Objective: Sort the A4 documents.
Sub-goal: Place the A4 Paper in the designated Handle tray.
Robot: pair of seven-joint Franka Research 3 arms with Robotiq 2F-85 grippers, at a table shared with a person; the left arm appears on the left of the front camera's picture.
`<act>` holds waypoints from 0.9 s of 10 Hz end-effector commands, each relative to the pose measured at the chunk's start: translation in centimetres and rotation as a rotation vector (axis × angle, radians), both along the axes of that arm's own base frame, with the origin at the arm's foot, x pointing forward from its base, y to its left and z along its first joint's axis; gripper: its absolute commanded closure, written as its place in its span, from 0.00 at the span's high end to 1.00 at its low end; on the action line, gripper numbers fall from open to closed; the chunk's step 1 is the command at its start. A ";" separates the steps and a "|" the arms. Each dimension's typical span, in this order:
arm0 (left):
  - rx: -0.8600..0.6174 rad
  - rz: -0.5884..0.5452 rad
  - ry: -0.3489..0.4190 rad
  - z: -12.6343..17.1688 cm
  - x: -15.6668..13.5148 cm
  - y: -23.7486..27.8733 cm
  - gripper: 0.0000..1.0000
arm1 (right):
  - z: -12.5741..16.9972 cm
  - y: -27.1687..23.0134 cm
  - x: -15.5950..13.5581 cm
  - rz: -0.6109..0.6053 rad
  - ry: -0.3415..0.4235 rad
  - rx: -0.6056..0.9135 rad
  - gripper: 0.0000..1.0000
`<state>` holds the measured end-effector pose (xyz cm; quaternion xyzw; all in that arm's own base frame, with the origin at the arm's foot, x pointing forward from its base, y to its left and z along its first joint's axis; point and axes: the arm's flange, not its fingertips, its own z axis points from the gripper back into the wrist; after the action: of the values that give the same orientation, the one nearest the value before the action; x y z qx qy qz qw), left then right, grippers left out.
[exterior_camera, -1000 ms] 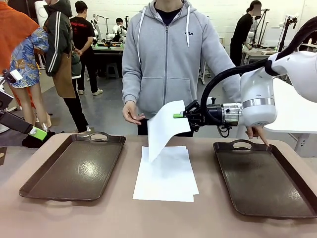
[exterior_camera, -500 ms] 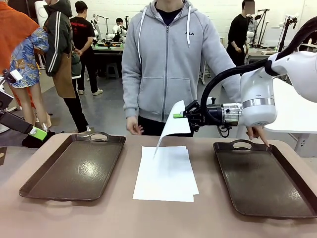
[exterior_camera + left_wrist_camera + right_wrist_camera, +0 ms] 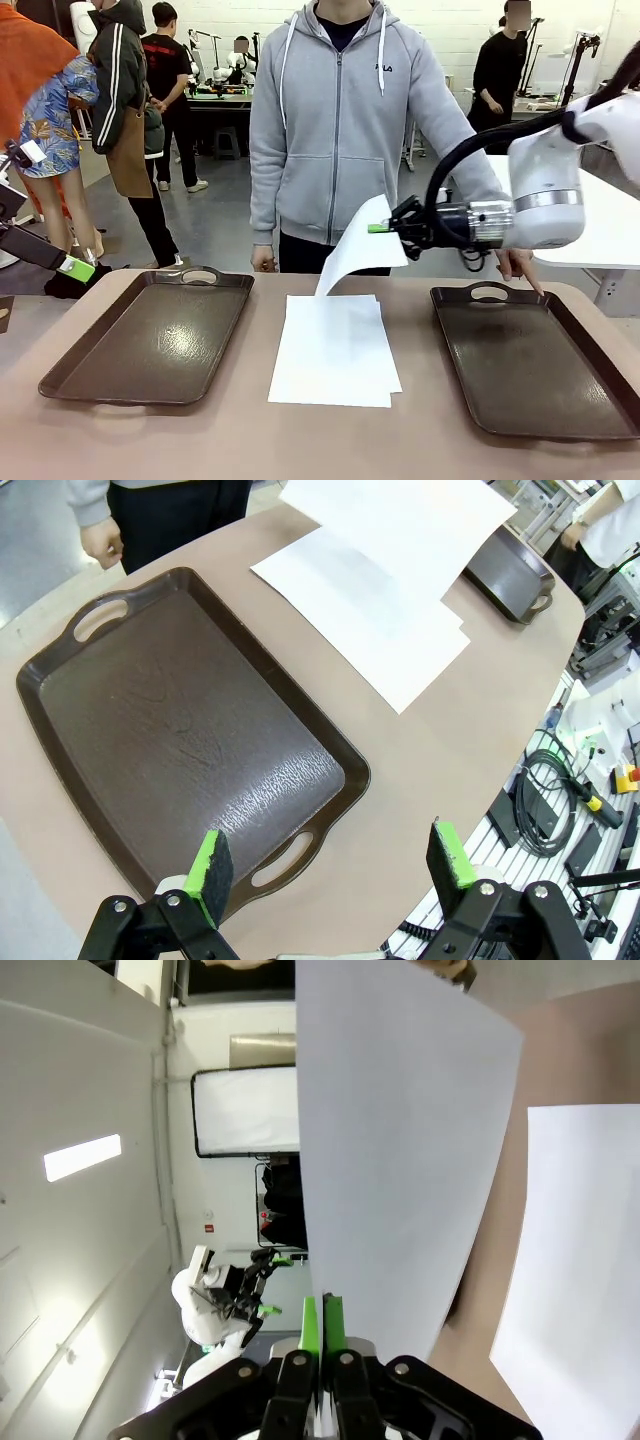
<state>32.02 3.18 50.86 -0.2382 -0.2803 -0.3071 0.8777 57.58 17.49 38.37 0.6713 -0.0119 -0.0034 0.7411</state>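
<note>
The right end effector (image 3: 381, 228) is pinched on the edge of one A4 sheet (image 3: 358, 258), held hanging over the far edge of the stack of A4 documents (image 3: 335, 350) on the counter (image 3: 230, 440) between the left tray (image 3: 150, 335) and right tray (image 3: 530, 365). The left end effector (image 3: 330, 855) is spread, nothing gripped, held up off to the side of the left tray. Sorting is judged barely begun: no sheet is seen in either tray, and the stack is left to do.
</note>
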 end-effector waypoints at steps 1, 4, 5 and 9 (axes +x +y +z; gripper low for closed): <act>-0.014 -0.015 -0.009 -0.1 0.0 0.2 1.00 | 0.6 -4.5 -2.2 0.009 -0.052 0.013 0.01; -0.014 -0.015 -0.009 -0.1 0.0 0.2 1.00 | 1.4 -9.8 -3.3 0.071 -0.053 -0.030 0.01; -0.014 -0.015 -0.009 -0.1 0.0 0.2 1.00 | 1.4 -11.3 -3.3 0.088 -0.047 -0.037 0.01; -0.014 -0.015 -0.009 -0.1 0.0 0.2 1.00 | -0.8 -17.9 -3.5 0.100 -0.012 -0.003 0.01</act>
<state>32.02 3.18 50.87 -0.2381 -0.2804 -0.3071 0.8777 53.66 0.70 38.28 0.6598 0.0124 0.0239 0.7510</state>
